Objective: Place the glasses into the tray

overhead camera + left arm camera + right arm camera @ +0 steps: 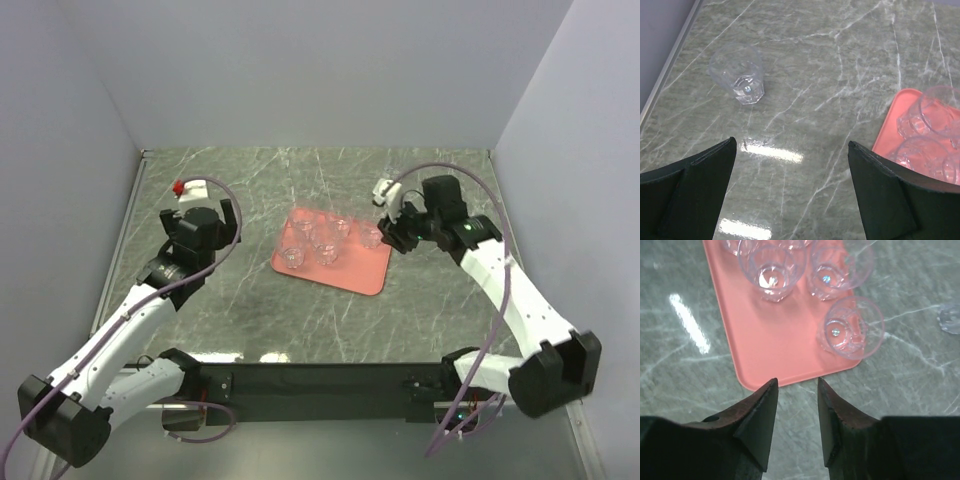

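Salmon tray (pixel 350 277) sits mid-tabletop (pixel 250 320), long axis left-right and slightly skewed, with open room all round. Several glasses (pixel 852 330) stand upright on it, one at the rim. Two glasses stand upright off-tray. Off the tray edge, right claw (pixel 797 381) part-open, empty. Over bare marble, left claw (pixel 791 142) spread wide, empty.

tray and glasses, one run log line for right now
tray: five glasses on it | two other glasses: on table, off tray | left gripper: open, empty | right gripper: open, empty, beside tray edge

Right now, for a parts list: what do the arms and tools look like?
Left arm and right arm: white links, black joints, each with a mauve cable. Left tool and right tool: two black wedge-shaped fingers each.
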Robot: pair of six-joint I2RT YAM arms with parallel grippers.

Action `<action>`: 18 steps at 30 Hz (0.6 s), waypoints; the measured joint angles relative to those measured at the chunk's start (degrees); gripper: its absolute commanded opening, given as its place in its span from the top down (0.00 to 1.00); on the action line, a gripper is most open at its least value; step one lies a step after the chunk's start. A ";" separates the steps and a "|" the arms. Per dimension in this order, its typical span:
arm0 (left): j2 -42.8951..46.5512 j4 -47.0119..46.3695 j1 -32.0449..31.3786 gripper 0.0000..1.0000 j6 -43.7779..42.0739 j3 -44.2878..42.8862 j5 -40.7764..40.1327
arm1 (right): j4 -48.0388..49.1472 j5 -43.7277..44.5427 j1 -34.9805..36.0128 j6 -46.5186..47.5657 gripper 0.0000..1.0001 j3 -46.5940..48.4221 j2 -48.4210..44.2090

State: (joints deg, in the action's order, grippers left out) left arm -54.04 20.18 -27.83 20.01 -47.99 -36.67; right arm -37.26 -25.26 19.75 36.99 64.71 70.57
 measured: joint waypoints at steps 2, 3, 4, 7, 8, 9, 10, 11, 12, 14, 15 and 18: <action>-0.04 -0.31 2.75 0.01 0.87 0.00 2.03 | 1.77 -1.53 -1.95 -1.31 0.52 -3.52 -4.15; -0.07 -0.48 3.78 0.01 1.18 0.00 2.75 | 2.56 -2.34 -2.82 -1.86 0.51 -5.11 -5.73; -0.07 -0.66 5.20 0.00 1.84 0.00 3.87 | 4.15 -3.41 -3.76 -2.71 0.50 -7.48 -7.76; -0.31 -0.98 8.33 0.01 3.15 0.00 5.99 | 7.06 -6.47 -7.91 -5.11 0.50 -13.90 -12.39; -0.63 -1.09 9.38 0.01 3.65 0.00 6.82 | 7.30 -7.48 -9.55 -5.75 0.50 -15.37 -13.22; -0.94 -1.22 10.27 0.01 3.93 0.00 7.37 | 7.26 -8.15 -11.21 -6.45 0.50 -16.22 -13.66; -1.40 -1.40 11.54 0.01 4.61 0.00 8.59 | 7.15 -9.01 -12.87 -7.15 0.50 -16.48 -13.79; -2.01 -1.55 12.74 0.01 5.18 0.00 9.42 | 7.48 -9.79 -14.32 -7.65 0.50 -16.46 -13.86; -2.69 -1.77 14.36 0.01 5.88 0.00 10.60 | 8.02 -10.43 -15.56 -8.13 0.49 -16.46 -13.97; -4.22 -1.95 17.92 0.01 7.54 0.00 13.44 | 8.33 -11.08 -17.09 -8.68 0.49 -16.46 -14.49; -4.90 -1.95 19.56 0.00 8.35 0.00 14.58 | 8.48 -11.30 -17.25 -8.83 0.49 -16.46 -14.80; -7.08 -1.97 25.38 0.01 11.15 0.00 19.10 | 9.07 -12.00 -17.29 -8.83 0.49 -16.63 -16.06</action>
State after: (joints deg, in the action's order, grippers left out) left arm -61.12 18.22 -2.46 31.16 -47.99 -17.56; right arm -28.18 -37.26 2.46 28.16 48.07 54.50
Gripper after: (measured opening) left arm 0.995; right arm 0.505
